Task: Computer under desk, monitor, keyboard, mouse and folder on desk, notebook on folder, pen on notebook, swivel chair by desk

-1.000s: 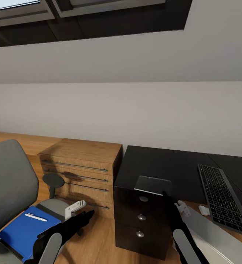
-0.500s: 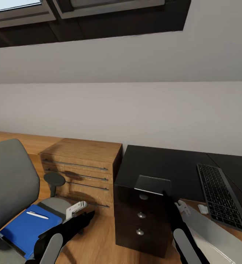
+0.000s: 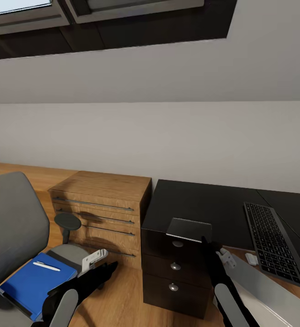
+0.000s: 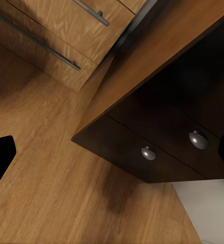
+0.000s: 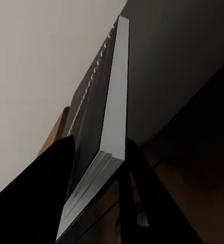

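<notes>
My right gripper (image 3: 205,241) is at the desk (image 3: 204,204) corner above the drawer unit (image 3: 175,268). Its jaws are clamped on the notebook (image 3: 189,229). In the right wrist view the thin grey slab runs edge-on between the two black fingers (image 5: 43,193), with both pressed against its faces near one corner and its spiral binding showing along one side. From the head camera the notebook sits low over the black top at that corner; I cannot tell whether it rests on the surface or hangs just above it.

My left gripper (image 3: 105,269) hangs low over the wood floor (image 4: 51,203), between the chair (image 3: 9,227) and the drawer unit. Its jaws are wide apart and hold nothing. In the left wrist view one finger (image 4: 0,160) shows at each edge, with the drawer fronts and their round knobs between them, touching neither.

The blue folder (image 3: 32,281) lies flat on the chair seat with the white pen (image 3: 45,266) on top of it. The keyboard (image 3: 275,245) lies on the desk at my right, well apart from the notebook. The pale computer (image 3: 263,286) case shows low at right, beside the drawer unit. A light-wood cabinet (image 3: 100,204) stands against the wall, just beside the desk's left end.
</notes>
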Available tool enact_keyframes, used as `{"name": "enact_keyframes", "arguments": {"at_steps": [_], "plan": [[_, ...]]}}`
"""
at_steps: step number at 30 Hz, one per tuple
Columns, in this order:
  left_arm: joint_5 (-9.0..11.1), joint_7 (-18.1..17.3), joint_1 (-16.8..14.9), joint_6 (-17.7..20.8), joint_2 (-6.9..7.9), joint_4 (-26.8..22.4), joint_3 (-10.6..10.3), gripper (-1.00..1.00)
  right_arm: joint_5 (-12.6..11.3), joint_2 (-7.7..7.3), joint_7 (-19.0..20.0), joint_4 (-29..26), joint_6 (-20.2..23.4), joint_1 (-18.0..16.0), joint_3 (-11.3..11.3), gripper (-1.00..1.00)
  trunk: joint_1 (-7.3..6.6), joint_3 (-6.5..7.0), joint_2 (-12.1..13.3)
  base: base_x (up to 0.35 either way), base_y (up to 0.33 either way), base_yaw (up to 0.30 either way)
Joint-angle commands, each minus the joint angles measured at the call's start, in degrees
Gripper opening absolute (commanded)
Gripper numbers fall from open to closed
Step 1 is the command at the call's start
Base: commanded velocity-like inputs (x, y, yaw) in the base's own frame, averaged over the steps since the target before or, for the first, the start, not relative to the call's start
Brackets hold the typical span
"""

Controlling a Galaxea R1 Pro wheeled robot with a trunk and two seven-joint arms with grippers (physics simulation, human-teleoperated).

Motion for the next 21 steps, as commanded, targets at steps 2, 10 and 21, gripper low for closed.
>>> {"name": "enact_keyframes", "arguments": {"at_steps": [2,10,21], "plan": [[0.6,0.6,0.0,0.1,-0.01,0.0,0.0,1.0,-0.6,-0.03,0.3,0.1,-0.3,0.0,0.1,-1.0,-0.01,-0.06,0.0,0.0,0.0,0.0],[0.7,0.6,0.0,0.1,-0.01,0.0,0.0,1.0,-0.7,-0.06,0.4,0.1,-0.3,0.0,-0.1,-1.0,-0.01,-0.06,0.0,0.0,0.0,0.0],[0.6,0.6,-0.1,0.1,-0.01,0.0,0.0,1.0,-0.8,0.1,0.3,0.0,-0.4,0.0,-0.1,-1.0,-0.01,-0.06,0.0,0.0,0.0,0.0]]}}
